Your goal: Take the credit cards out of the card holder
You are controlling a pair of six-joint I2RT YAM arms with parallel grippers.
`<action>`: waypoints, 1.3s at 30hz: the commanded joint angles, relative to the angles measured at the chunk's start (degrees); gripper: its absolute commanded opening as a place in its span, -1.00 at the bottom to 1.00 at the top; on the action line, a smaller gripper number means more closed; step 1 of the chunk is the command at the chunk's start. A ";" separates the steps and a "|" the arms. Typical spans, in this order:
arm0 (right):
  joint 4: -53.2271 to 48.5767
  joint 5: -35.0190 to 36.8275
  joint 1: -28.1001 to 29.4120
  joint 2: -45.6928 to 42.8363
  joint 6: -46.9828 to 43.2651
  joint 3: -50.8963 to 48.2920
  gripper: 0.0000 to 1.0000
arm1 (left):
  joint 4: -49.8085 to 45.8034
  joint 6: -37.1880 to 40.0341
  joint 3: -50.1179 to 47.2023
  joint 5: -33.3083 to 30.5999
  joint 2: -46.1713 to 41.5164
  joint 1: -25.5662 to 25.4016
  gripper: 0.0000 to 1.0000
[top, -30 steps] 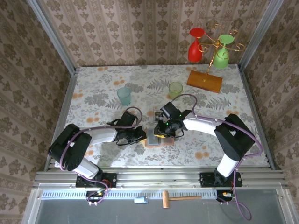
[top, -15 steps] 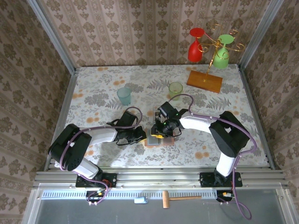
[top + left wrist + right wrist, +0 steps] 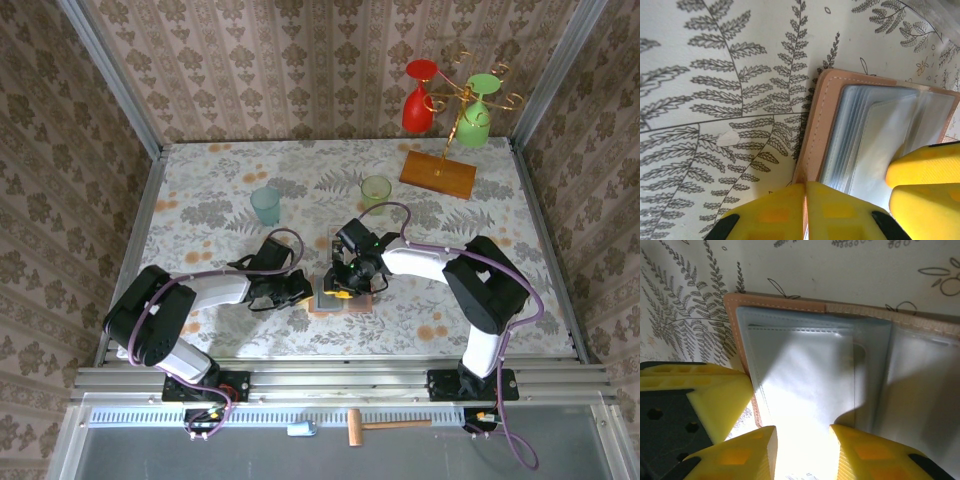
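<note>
The salmon-pink card holder (image 3: 343, 302) lies open on the table, its pale grey-blue pockets (image 3: 805, 375) facing up. My left gripper (image 3: 806, 210) is shut on the pink left border (image 3: 822, 120) of the holder, pinning that edge. From the right, my right gripper (image 3: 802, 450) hovers over the left page with its jaws apart and nothing between them but the pocket surface. Its yellow fingers (image 3: 925, 172) show in the left wrist view. In the top view the two grippers (image 3: 303, 291) (image 3: 345, 285) meet over the holder. The credit cards are hidden.
A clear plastic tray (image 3: 333, 240) lies just behind the holder. Farther back stand a teal cup (image 3: 266, 205) and a green cup (image 3: 376, 189). An orange stand base (image 3: 438, 174) with red and green glasses occupies the back right corner.
My right gripper has shifted a little to the left over the holder and its jaws have spread wider. The left gripper has kept its hold on the edge.
</note>
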 commanded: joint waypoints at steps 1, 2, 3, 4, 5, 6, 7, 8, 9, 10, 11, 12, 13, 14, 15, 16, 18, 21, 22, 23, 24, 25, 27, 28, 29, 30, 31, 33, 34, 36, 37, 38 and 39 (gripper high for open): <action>-3.16 1.72 0.33 -0.40 -0.98 0.76 -0.33 | -1.59 0.46 -1.14 -0.98 -0.96 0.53 -0.79; -3.02 1.83 0.31 -0.73 -0.92 0.72 -0.34 | -1.59 0.52 -1.15 -0.98 -0.96 0.55 -0.79; -2.97 1.96 0.32 -0.99 -0.88 0.47 -0.34 | -1.63 0.53 -1.21 -0.98 -0.96 0.56 -0.79; -2.81 2.13 0.26 -1.30 -0.79 0.42 -0.34 | -1.57 0.53 -1.23 -0.98 -0.98 0.64 -0.79; -2.69 2.42 0.21 -1.56 -0.71 0.25 -0.34 | -1.58 0.53 -1.23 -0.91 -0.95 0.62 -0.79; -2.30 2.61 0.24 -2.03 -0.66 0.05 -0.34 | -1.60 0.52 -1.15 -0.89 -0.96 0.60 -0.79; -1.84 2.79 0.24 -2.27 -0.45 -0.21 -0.33 | -1.60 0.47 -1.15 -0.85 -1.07 0.56 -0.79; -1.47 2.80 0.17 -2.58 -0.27 -0.42 -0.33 | -1.58 0.42 -1.15 -0.90 -1.16 0.56 -0.79; -1.03 2.79 0.16 -2.68 -0.09 -0.64 -0.33 | -1.57 0.44 -1.10 -0.90 -1.25 0.58 -0.79; -0.76 2.80 0.14 -2.68 0.03 -0.85 -0.33 | -1.65 0.45 -1.10 -0.93 -1.25 0.64 -0.79; -0.50 2.80 0.15 -2.65 0.17 -0.94 -0.33 | -1.64 0.48 -1.06 -0.89 -1.22 0.62 -0.79; -0.28 2.72 0.09 -2.66 0.23 -1.10 -0.33 | -1.64 0.52 -1.05 -0.89 -1.25 0.58 -0.79; -0.06 2.78 0.07 -2.57 0.26 -1.21 -0.33 | -1.74 0.53 -1.06 -0.89 -1.22 0.62 -0.79; -0.06 2.80 0.07 -2.53 0.25 -1.29 -0.33 | -1.78 0.53 -1.06 -0.89 -1.22 0.61 -0.79; 0.05 2.79 0.07 -2.54 0.26 -1.31 -0.33 | -1.80 0.53 -1.02 -0.89 -1.22 0.57 -0.79; 0.15 2.87 0.00 -2.45 0.23 -1.42 -0.33 | -1.84 0.42 -1.06 -0.89 -1.30 0.64 -0.79; 0.22 2.96 -0.02 -2.41 0.27 -1.65 -0.33 | -1.85 0.48 -1.06 -0.89 -1.37 0.61 -0.79; 0.26 3.15 -0.11 -2.52 0.22 -1.94 -0.33 | -1.85 0.44 -1.02 -0.98 -1.39 0.62 -0.79; 0.12 3.24 -0.20 -2.52 0.14 -2.02 -0.33 | -1.90 0.44 -1.07 -0.98 -1.32 0.60 -0.79; 0.08 3.39 -0.20 -2.46 0.15 -2.09 -0.33 | -1.86 0.50 -1.05 -1.03 -1.35 0.58 -0.79; -0.06 3.50 -0.27 -2.58 0.09 -2.18 -0.33 | -1.92 0.48 -0.99 -1.00 -1.32 0.58 -0.79; -0.07 3.59 -0.28 -2.61 0.02 -2.35 -0.33 | -1.98 0.45 -0.97 -0.98 -1.35 0.56 -0.79; -0.33 3.84 -0.37 -2.63 -0.08 -2.55 -0.34 | -2.09 0.51 -0.82 -0.99 -1.32 0.62 -0.79; -0.12 3.93 -0.39 -2.84 -0.10 -2.68 -0.34 | -2.21 0.53 -0.80 -0.98 -1.34 0.56 -0.79; -0.09 3.94 -0.49 -3.00 0.00 -2.79 -0.33 | -2.25 0.59 -0.71 -0.98 -1.26 0.64 -0.79; 0.08 4.05 -0.47 -3.19 0.09 -3.01 -0.33 | -2.43 0.71 -0.64 -1.06 -1.26 0.63 -0.79; 0.19 4.10 -0.49 -3.49 0.16 -3.18 -0.34 | -2.45 0.67 -0.62 -1.00 -1.22 0.60 -0.79; 0.82 4.26 -0.66 -3.99 0.34 -3.64 -0.34 | -2.50 0.59 -0.64 -0.98 -1.15 0.61 -0.79; 1.19 4.20 -0.72 -4.21 0.52 -3.93 -0.34 | -2.46 0.56 -0.69 -1.04 -1.20 0.57 -0.79; 2.11 3.95 -0.90 -4.52 0.72 -4.47 -0.34 | -2.35 0.46 -0.55 -1.02 -1.47 0.56 -0.79; 2.53 3.77 -0.95 -4.56 0.87 -4.70 -0.33 | -2.37 0.24 -0.47 -1.07 -1.64 0.59 -0.79; 2.82 3.61 -0.99 -4.49 0.87 -4.83 -0.34 | -2.20 0.22 -0.40 -1.08 -1.89 0.66 -0.79; 3.28 3.44 -1.05 -4.35 1.00 -5.01 -0.34 | -1.81 0.16 -0.29 -1.08 -2.24 0.59 -0.79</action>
